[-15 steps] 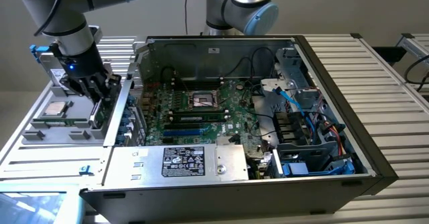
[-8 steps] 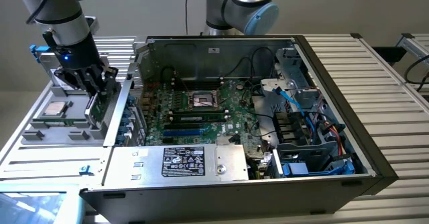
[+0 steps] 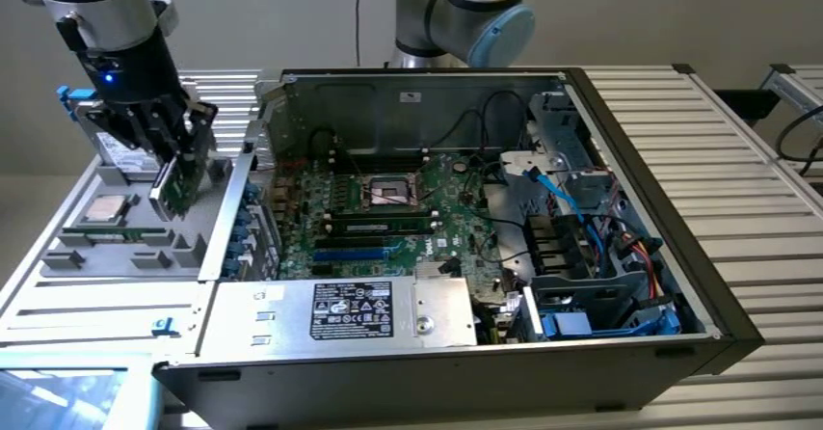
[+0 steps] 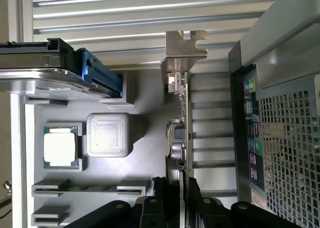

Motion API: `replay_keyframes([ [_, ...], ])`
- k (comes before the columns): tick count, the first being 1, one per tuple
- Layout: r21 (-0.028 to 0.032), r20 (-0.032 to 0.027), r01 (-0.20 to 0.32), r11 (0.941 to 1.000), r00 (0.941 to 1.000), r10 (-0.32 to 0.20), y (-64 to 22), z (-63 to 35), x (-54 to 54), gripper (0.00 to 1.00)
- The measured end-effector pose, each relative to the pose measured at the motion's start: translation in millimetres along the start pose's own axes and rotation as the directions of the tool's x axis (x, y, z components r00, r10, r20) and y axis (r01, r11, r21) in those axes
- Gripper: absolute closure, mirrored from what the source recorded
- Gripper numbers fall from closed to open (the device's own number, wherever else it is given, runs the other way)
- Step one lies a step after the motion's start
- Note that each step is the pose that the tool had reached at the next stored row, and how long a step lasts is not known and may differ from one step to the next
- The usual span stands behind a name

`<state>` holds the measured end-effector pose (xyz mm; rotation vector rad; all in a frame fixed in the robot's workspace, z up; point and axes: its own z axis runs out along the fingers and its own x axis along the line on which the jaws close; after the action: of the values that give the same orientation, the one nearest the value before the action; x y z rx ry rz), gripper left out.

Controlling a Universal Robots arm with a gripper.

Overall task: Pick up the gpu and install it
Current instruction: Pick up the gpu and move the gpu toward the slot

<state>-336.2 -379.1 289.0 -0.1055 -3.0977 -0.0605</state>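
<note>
The gpu (image 3: 172,187), a thin flat green circuit-board card with a silver metal end bracket, is clamped between the black fingers of the gripper (image 3: 180,148), which are closed tightly on its two flat faces. It hangs edge-down over the grey moulded parts tray (image 3: 116,256) at the exterior view's left, just beside the outer wall of the open dark computer case (image 3: 385,102). In the wrist view the gpu (image 4: 183,113) shows almost purely edge-on, a narrow green line with small components on one side, and its notched bracket is at the end far from the gripper (image 4: 176,190).

The card's faces are hard to make out from either camera; its upper part is hidden by the fingers. I cannot tell whether its lower edge touches the tray (image 4: 145,153) or hangs just clear. The perforated side of the case (image 4: 285,153) is cut off by the picture's edge.

The silver and black arm (image 3: 116,25) stands nearly upright over the tray, wrist pointing down, a blue light glowing on it. The tray and case rest on a slatted metal worktop (image 3: 746,141). A square silver processor chip (image 4: 60,145) sits in a tray pocket, well apart from the card.
</note>
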Motion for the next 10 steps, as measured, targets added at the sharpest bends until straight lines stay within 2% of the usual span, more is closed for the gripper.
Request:
replay_keyframes([
  [10,0.0002,-0.0001,0.001,1.0,1.0,-0.001,1.7,-45.2,1.9,0.72],
])
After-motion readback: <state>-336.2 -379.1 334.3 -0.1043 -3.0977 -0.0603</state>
